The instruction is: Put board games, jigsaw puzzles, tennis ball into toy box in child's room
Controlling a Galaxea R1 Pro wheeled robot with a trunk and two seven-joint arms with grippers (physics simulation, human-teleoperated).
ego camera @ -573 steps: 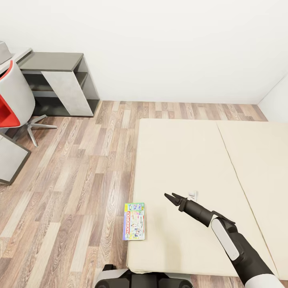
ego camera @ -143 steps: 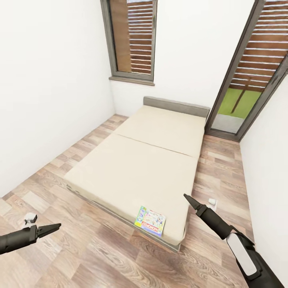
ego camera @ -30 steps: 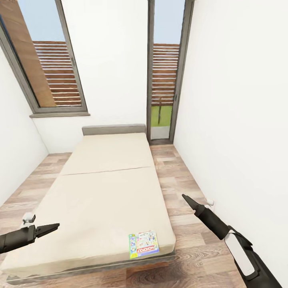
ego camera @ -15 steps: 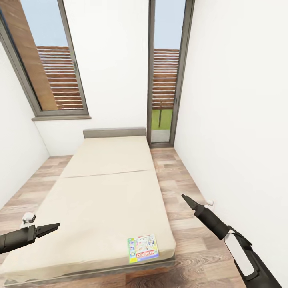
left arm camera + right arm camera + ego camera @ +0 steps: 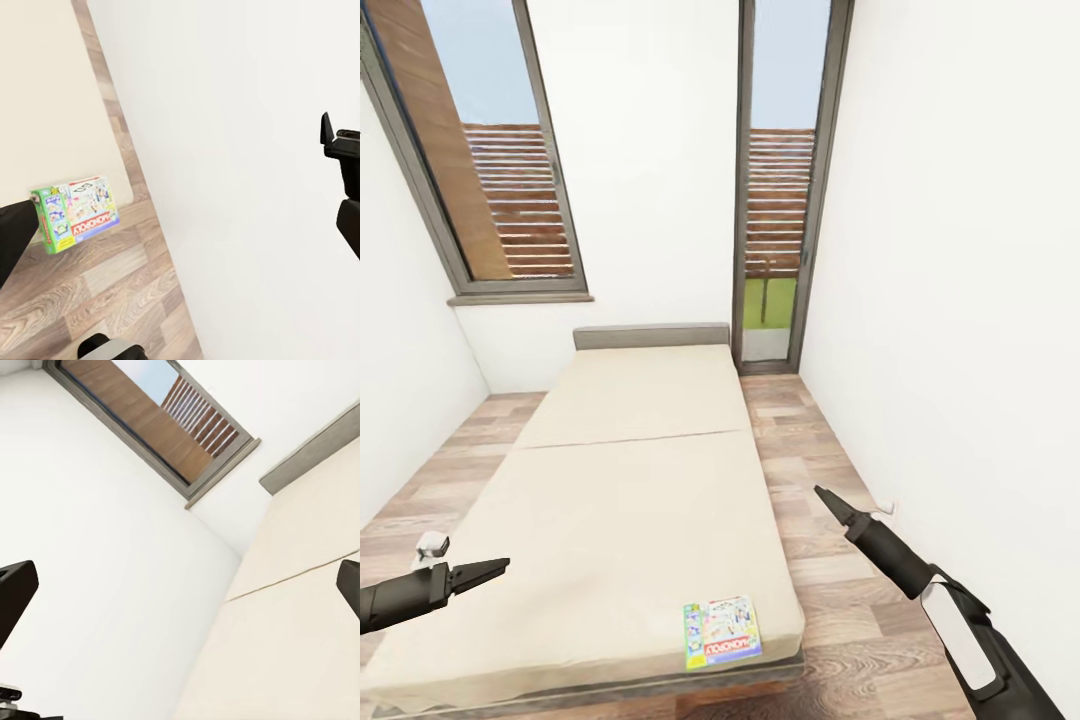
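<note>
Head view: board game (image 5: 722,631) on bed (image 5: 630,470) near corner, 6 o'clock; left wrist view shows its green edge (image 5: 75,214). Your left gripper (image 5: 500,565), right gripper (image 5: 822,495): both pinched together, empty.

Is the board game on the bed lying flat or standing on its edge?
Flat. The board game lies face up on the bed, at its near corner, red banner showing.

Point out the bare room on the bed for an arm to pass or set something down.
Nearly all of the bed is bare: both mattress sections, from the grey headboard down to the near edge. The one taken patch is the near right corner, where the board game lies. The floor strip between bed and right wall is narrow.
</note>
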